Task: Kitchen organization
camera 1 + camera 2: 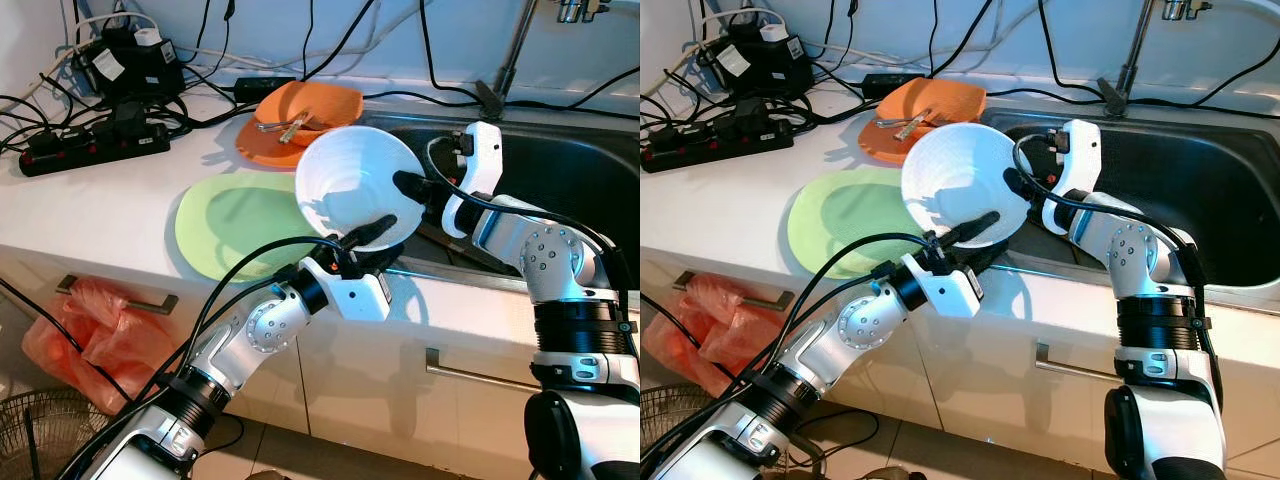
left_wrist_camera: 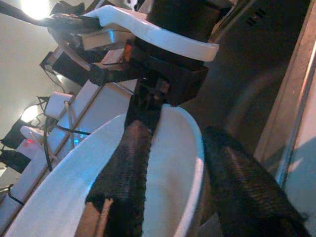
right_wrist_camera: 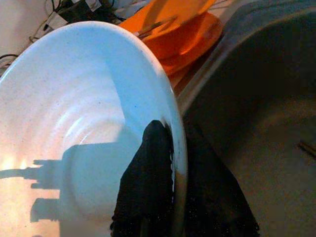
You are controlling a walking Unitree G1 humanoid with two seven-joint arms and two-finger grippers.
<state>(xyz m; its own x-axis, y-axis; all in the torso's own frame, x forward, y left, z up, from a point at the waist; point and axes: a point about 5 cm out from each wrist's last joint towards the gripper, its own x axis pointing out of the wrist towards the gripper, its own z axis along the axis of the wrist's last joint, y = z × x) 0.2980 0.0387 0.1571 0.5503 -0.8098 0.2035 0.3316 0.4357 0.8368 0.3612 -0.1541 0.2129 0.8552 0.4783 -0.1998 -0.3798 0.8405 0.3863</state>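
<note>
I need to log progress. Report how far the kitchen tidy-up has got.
Done: nothing visibly put away yet. In hand: the white bowl is held tilted at the sink edge, left gripper open around its rim and right gripper clamping it. Left: green plate and orange plate with utensils remain on the counter.

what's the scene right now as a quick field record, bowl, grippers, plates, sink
bowl: white bowl, tilted, held up over the counter edge beside the sink
left gripper: open around the bowl's near rim, one finger inside, one outside
right gripper: shut on the rim on the sink side
green plate: flat on the white counter, partly under the bowl
orange plate: behind it, cutlery lying on it
sink: dark basin on the robot's right
</note>
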